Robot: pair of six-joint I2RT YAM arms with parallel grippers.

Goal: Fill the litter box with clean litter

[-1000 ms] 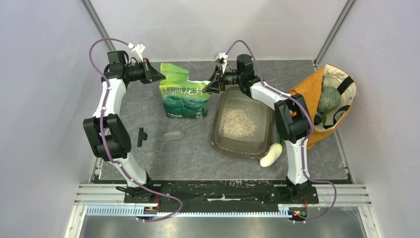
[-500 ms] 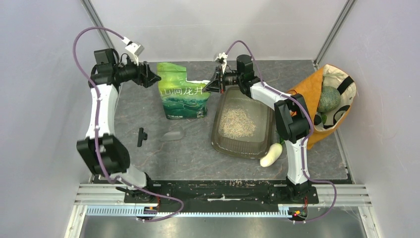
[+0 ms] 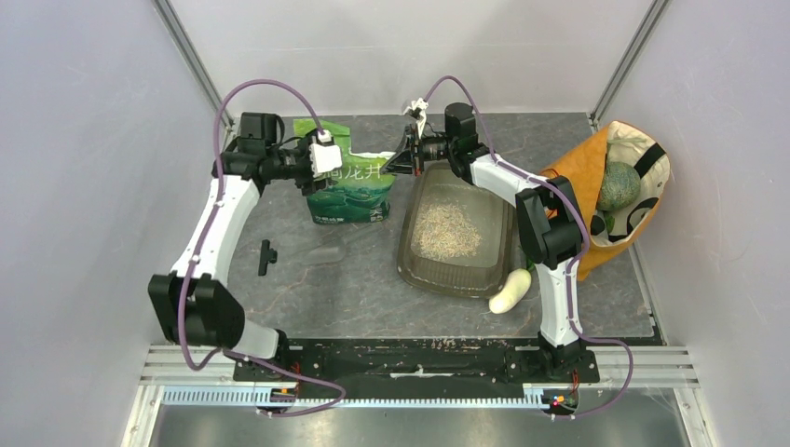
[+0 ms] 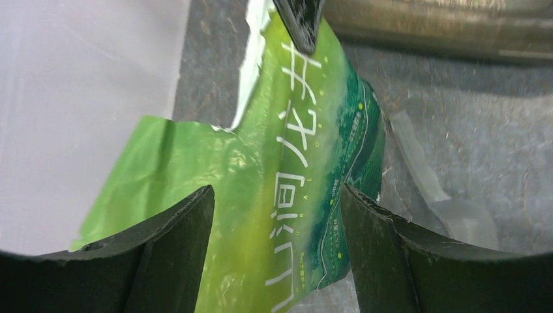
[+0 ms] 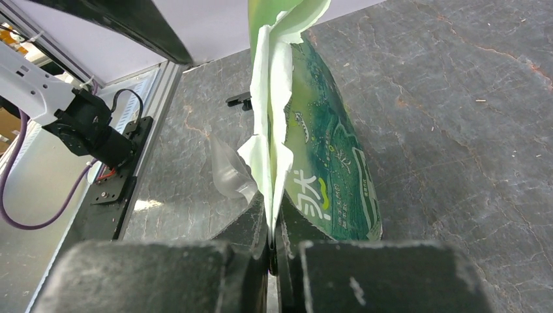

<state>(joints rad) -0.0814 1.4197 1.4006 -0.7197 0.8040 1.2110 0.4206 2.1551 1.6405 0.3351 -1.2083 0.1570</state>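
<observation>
Grey table [image 3: 307,279], bag [image 3: 352,191] upright beside the box [image 3: 406,253], both arms at its top

Top view: the box lies just right of the bag with litter [image 3: 445,228] thinly heaped in its middle, so more pouring looks due. Left wrist view: the left gripper [image 4: 277,190] stands wide apart, a jaw on either side of the bag's upper flap, gripping nothing yet, probably placed to take that side for a lift. Right wrist view: the right gripper [image 5: 270,225] is pinched tight on the bag's torn corner, white lining showing, likely to steady the bag and hold its mouth toward the box
</observation>
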